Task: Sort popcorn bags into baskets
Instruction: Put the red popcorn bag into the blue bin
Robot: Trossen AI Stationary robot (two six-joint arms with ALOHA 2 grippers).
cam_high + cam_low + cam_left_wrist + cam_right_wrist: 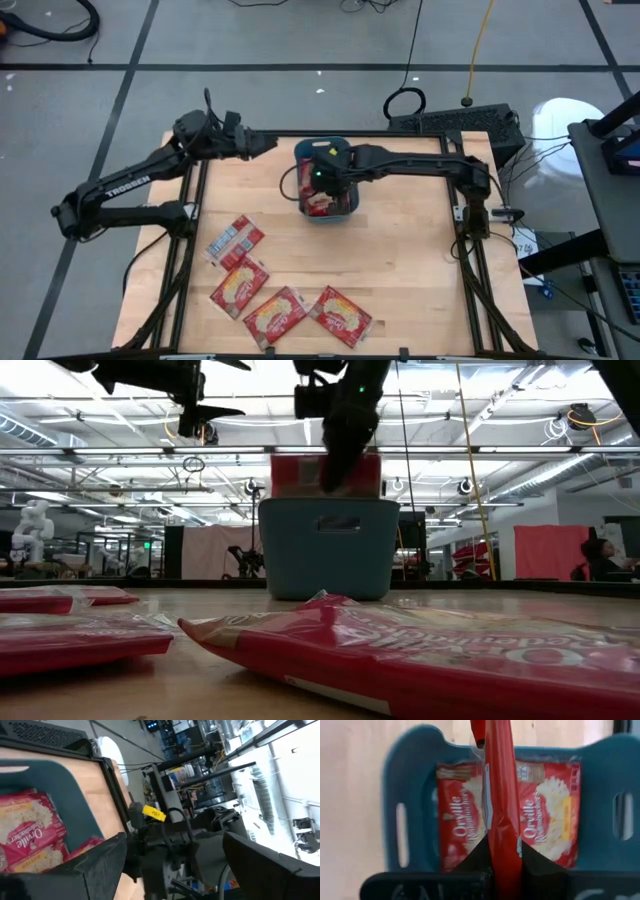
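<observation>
Scanning left to right from overhead: my left gripper (268, 144) hangs over the table's far left part, just beside the teal basket (347, 209), fingers spread wide, nothing between them. Four popcorn bags lie flat near the front-left edge: one silvery back up (235, 241), three red face up (240, 286), (274, 315), (340, 314). All sit well apart from the basket.

Centre: my right gripper (502, 865) is directly over the basket, fingers pressed onto a red bag (501, 800) held edge-on. The bag sticks out sideways from the fingers, long axis roughly level, lower edge pointing into the bin. Two bags already lie flat on the basket floor (547, 810), side by side under it.

Judgement: the held bag is lined up with the opening, so what's left is a lower-and-release. It may land on edge between the two flat ones rather than lie flat. For the loose four, my left arm is nearer.
</observation>
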